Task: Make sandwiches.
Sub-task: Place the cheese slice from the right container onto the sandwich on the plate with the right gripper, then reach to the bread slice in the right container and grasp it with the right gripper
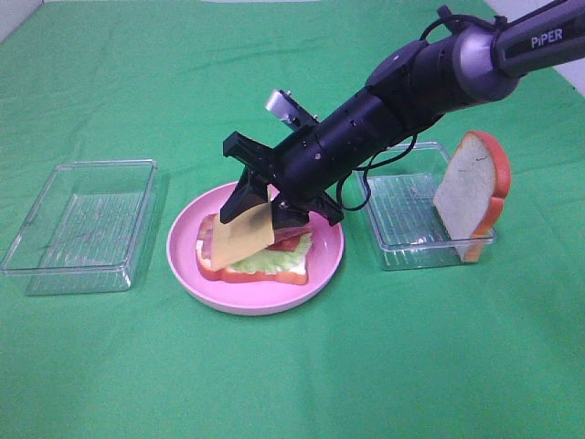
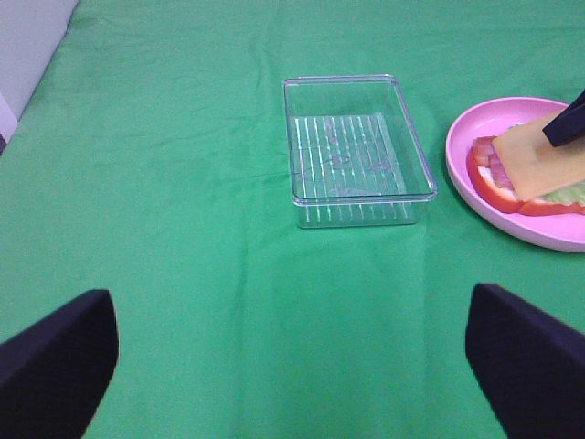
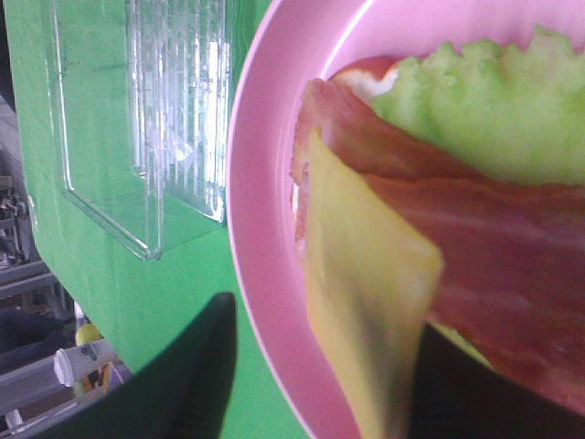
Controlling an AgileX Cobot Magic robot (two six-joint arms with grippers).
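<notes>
The sandwich stack lies on a round pink plate [image 1: 265,302]: a bread slice [image 1: 265,273] at the bottom, then lettuce [image 1: 274,261] and bacon [image 1: 291,240]. A yellow cheese slice [image 1: 242,236] stands tilted on the stack, its upper edge between the fingers of my right gripper [image 1: 265,212]. In the right wrist view the cheese slice [image 3: 366,293] leans toward one finger, while the other finger [image 3: 196,366] stands apart from it, so the jaws are open. A second bread slice [image 1: 471,192] leans upright in the right tray [image 1: 411,240]. My left gripper [image 2: 292,366] hangs open over bare cloth.
An empty clear ribbed tray [image 1: 82,224] sits left of the plate; the same tray [image 2: 356,151] is ahead of the left gripper. Green cloth covers the whole table. The right arm slants down from the upper right across the right tray.
</notes>
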